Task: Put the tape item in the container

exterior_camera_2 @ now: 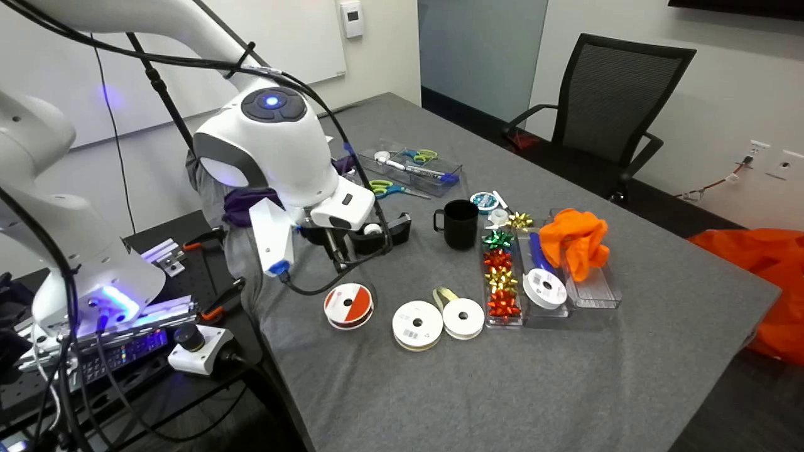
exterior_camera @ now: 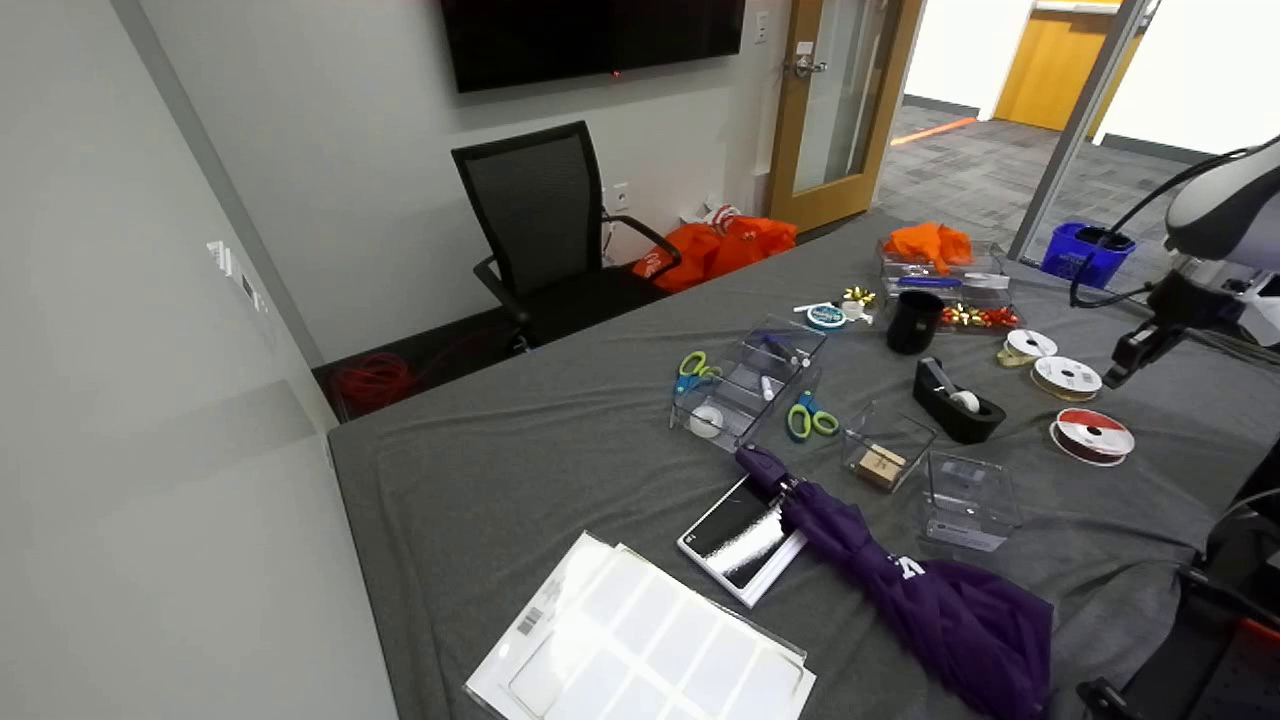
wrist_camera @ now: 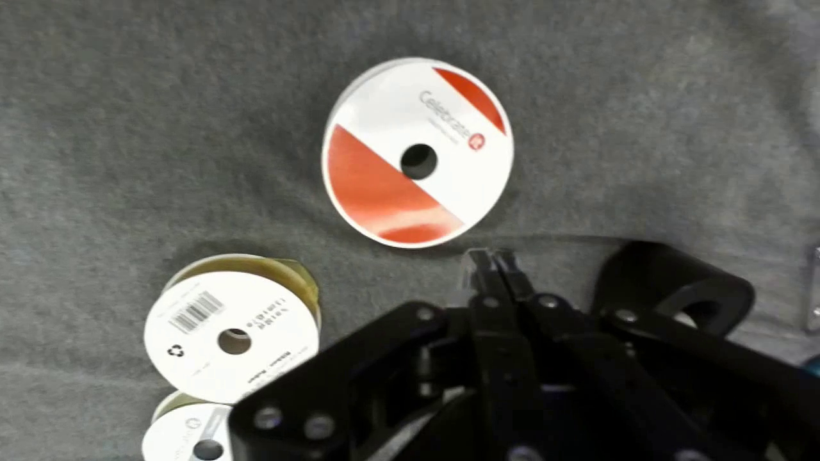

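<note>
1. Wrist view: we are seeing the red roll (wrist_camera: 418, 133) lying flat on the desk (wrist_camera: 128, 128), printed face up, while the tool (wrist_camera: 492, 258) is hanging near its edge, seemingly without touching it.
2. The tool's fingers (wrist_camera: 488, 285) are meeting along their length and nothing is showing between them, so we are carrying no object.
3. In both exterior views we are also finding the red roll out on the desk, near the white rolls (wrist_camera: 205, 349).
4. In an exterior view, the block box (exterior_camera: 890, 437), holding a tan block (exterior_camera: 880, 466), and the label box (exterior_camera: 972, 500) are sitting side by side near the dispenser (exterior_camera: 950, 415). We are not able to tell which one the task is meaning; we are leaning toward the label box, as it is sitting nearer the red roll.
5. On progress, we are judging this to be the approach: the tool is near its target, but neither grasp nor transfer is done.
6. By our reckoning, we are left needing to spread the fingers, lower them around the red roll, grip, lift, carry it over and release it inside the box.
</note>
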`<state>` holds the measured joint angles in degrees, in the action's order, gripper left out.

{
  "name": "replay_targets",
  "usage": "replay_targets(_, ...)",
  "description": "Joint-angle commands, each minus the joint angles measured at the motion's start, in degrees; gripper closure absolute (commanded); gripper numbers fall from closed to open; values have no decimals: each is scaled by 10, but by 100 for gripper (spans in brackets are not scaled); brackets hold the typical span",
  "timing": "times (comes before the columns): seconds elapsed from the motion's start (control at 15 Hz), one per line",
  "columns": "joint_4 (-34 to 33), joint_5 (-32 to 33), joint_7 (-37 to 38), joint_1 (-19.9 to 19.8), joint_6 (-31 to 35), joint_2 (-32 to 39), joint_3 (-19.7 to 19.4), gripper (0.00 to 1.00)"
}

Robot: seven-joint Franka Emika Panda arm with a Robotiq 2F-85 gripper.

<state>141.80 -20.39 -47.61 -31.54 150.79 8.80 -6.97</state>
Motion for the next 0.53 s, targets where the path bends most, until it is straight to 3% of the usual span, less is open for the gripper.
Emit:
replay_targets(0.0,-31,-139,-127,-12,-53,24,3,99)
replay_targets(0.13,-40,-168,-162,-7,-62,37,-10,99)
replay_targets(0.2,-43,-165,-167,-2,-56,46,-18,71)
replay_targets(0.27,-47,-157,-166,2,-55,53,-25,71)
replay_targets(0.47,-60,-103,-141,11,-46,74,-48,51)
